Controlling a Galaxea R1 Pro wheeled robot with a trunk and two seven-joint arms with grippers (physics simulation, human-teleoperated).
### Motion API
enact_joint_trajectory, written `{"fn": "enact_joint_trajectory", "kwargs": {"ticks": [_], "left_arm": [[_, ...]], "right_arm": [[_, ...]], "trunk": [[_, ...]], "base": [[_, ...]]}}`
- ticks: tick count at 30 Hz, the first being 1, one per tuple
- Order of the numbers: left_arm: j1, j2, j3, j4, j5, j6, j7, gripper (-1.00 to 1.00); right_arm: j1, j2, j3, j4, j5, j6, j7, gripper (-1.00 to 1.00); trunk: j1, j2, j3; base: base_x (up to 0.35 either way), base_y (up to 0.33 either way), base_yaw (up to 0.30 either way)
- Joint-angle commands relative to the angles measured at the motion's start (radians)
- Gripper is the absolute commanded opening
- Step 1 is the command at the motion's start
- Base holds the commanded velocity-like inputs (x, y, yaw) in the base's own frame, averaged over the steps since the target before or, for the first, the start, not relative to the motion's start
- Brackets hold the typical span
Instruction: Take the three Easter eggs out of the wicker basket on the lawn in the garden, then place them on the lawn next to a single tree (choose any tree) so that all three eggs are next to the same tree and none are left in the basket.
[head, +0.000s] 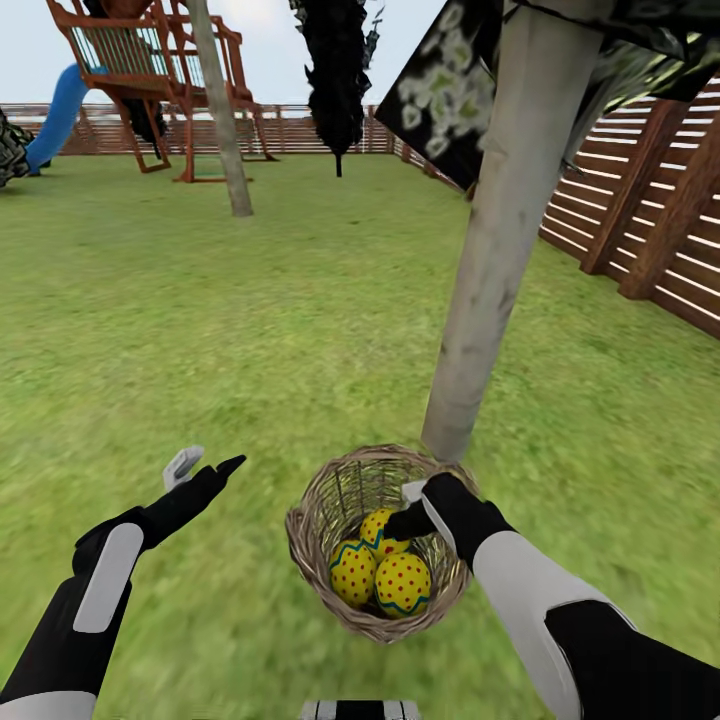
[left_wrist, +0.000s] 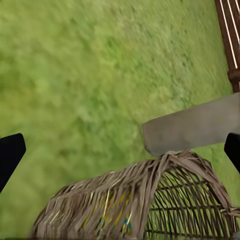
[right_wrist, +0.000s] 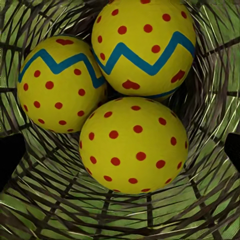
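A: Reaching into the small round grey-brown woven-twig basket (head: 372, 540) w/ the right gripper (head: 412, 518) – black fingers dipped over the rim, just above the eggs.

B: Claw state?

A: Right wrist cam shows its two dark fingertips (right_wrist: 10, 156) at opp. edges, wide apart, nothing btwn them touching. So spread open, holding nothing.

B: Eggs?

A: All 3 yellow eggs w/ red dots & blue zigzag band are inside the basket, packed touching each other. From the head cam: one at the back (head: 380, 530), one front-left (head: 353, 573), one front-right (head: 403, 585). Wrist cam looks straight down on them, twig wall all round.

B: Basket pos?

A: Upright on the mottled green grass lawn (head: 250, 330), right at the foot of the smooth pale grey tree trunk (head: 495, 240) – rim looks abt touching the base. Dark angular leaf clusters flecked pale green (head: 440, 95) hang above.

B: Left arm?

A: Left gripper (head: 205, 468) hovers over grass, well left of the basket, fingers parted, empty. Its cam sees the basket side-on, trunk behind.

B: Background?

A: Brown slatted wood fence (head: 640, 220) at right, red-brown wooden play frame (head: 150, 70) w/ blue slide (head: 55, 115) far back, second pale trunk (head: 222, 105) near it
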Motion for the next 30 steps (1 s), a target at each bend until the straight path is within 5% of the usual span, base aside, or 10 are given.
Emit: {"fn": "enact_joint_trajectory", "kwargs": {"ticks": [1,30], "left_arm": [[-0.001,0.0,0.002,0.0,0.0,0.006,-0.004,1.0],[-0.001,0.0,0.002,0.0,-0.001,0.006,-0.003,1.0]], "right_arm": [[0.0,0.0,0.003,-0.001,0.007,-0.004,0.007,1.0],[-0.001,0.0,0.006,0.007,0.001,-0.004,-0.044,1.0]], "trunk": [[0.0,-0.001,-0.005],[0.013,-0.007,-0.117]], "base": [[0.0,0.0,0.0],[0.0,0.0,0.0]]}}
